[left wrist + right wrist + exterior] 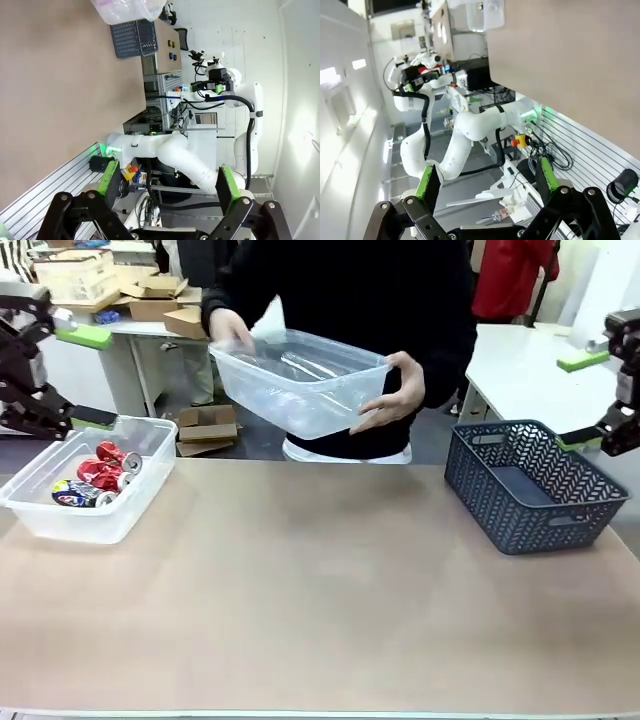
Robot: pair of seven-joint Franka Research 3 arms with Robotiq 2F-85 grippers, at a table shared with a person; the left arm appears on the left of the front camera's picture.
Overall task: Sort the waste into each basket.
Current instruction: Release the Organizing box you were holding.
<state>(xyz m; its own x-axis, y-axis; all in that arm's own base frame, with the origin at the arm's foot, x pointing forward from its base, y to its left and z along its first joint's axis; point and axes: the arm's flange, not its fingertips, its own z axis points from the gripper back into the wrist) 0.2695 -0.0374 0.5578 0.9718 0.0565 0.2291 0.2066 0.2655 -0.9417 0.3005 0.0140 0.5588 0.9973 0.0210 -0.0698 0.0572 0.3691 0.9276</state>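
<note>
A clear tub (88,502) stands at the table's left end and holds crushed cans (100,475), mostly red, one multicoloured. A person's two hands hold a second clear tub (300,385) in the air over the table's far edge, with clear plastic bottles (305,365) lying in it. At the far left my left gripper (88,378) hangs open above the tub of cans. Its green pads (107,177) stand wide apart and my left gripper (167,185) holds nothing. At the far right my right gripper (580,400) is open too. My right gripper (486,180) holds nothing between its fingers.
A dark blue-grey woven basket (530,485) sits at the table's right end, also visible as the dark basket (134,37) from the left wrist. The brown tabletop (320,590) stretches bare between tub and basket. Another table with cardboard boxes (150,295) stands behind.
</note>
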